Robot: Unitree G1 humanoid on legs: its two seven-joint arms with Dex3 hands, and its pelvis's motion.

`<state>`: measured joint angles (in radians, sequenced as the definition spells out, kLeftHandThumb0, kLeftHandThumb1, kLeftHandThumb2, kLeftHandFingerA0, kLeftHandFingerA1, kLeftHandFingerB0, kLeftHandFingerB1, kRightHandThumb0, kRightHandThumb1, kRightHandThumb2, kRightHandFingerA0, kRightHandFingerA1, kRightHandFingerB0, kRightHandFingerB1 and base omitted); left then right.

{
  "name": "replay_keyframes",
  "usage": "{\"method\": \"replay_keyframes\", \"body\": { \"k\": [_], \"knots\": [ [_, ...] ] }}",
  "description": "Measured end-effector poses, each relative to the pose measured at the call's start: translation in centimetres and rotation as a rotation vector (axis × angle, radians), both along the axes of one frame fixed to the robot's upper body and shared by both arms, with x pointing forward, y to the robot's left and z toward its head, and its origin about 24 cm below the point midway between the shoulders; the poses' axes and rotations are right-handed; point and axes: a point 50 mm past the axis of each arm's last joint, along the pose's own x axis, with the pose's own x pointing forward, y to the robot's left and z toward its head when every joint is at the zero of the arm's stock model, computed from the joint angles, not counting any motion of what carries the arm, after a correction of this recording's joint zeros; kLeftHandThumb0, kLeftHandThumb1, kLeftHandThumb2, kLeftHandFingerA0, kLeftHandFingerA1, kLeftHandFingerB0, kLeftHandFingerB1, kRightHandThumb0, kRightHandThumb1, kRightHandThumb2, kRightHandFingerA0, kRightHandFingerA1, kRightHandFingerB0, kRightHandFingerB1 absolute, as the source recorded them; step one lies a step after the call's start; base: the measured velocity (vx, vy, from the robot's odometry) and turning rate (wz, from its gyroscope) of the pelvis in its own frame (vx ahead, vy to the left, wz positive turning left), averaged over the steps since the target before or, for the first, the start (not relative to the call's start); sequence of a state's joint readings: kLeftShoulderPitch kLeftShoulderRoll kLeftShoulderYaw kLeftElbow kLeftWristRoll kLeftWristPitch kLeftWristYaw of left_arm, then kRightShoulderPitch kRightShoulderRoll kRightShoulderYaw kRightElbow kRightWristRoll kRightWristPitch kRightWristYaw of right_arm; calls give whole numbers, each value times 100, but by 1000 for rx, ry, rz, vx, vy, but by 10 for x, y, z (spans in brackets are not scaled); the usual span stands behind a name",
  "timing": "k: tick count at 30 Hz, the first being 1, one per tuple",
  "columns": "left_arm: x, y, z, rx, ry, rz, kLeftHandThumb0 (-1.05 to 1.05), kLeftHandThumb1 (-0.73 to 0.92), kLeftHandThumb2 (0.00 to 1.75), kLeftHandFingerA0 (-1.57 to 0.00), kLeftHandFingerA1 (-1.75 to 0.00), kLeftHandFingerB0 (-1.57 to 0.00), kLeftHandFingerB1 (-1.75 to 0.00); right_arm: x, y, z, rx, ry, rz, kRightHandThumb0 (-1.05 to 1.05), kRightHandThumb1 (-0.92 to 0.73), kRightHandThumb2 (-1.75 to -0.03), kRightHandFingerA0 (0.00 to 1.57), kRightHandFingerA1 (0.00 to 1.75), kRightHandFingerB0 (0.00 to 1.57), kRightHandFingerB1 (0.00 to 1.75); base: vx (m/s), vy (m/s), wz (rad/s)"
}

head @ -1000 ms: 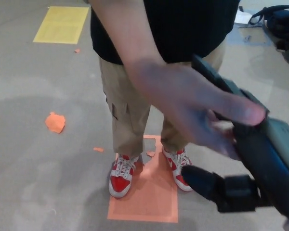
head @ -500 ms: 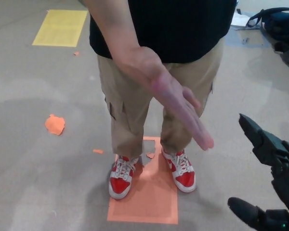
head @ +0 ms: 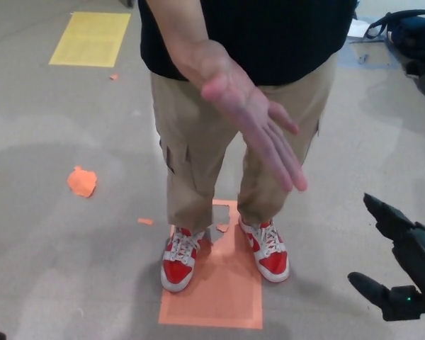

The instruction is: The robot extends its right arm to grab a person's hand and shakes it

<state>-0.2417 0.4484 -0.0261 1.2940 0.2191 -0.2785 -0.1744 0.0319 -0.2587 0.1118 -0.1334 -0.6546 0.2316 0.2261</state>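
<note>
The person wears a black shirt (head: pixel 269 35), tan cargo trousers (head: pixel 198 142) and red-and-white sneakers (head: pixel 178 262). Orange floor patch (head: pixel 219 297), yellow floor patch (head: pixel 91 37), grey floor (head: pixel 57 234). The right hand (head: pixel 404 273) is black.

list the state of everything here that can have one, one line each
right hand: open, fingers apart, holding nothing, low at the right edge
person's hand: extended, open, fingers pointing down, clear of the right hand
left hand: just in view at the bottom-left corner
red shoes: on the person's feet, laced, standing on the orange floor mark
bag: on the floor, top right
</note>
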Motion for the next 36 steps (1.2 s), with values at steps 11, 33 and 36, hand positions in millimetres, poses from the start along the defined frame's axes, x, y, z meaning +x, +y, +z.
{"method": "replay_keyframes", "body": {
  "k": [11,33,36],
  "knots": [
    [1,-4,-2,-11,0,-3,-66,91,67,-34,-33,-27,-32,21,-29,-59,-35,282,-133,-83,-67,-95,17,44,13,39,0,0,0],
    [-15,-4,-11,-6,55,-13,-62,92,68,-34,-33,-28,-31,-59,-92,-159,-36,969,-415,-90,-69,-105,0,28,15,22,0,0,0],
    [-19,-4,-13,-2,71,-15,-59,92,68,-33,-34,-25,-32,-63,-95,-160,-17,989,-430,-90,-75,-76,8,27,10,21,0,0,0]
  ]
}}
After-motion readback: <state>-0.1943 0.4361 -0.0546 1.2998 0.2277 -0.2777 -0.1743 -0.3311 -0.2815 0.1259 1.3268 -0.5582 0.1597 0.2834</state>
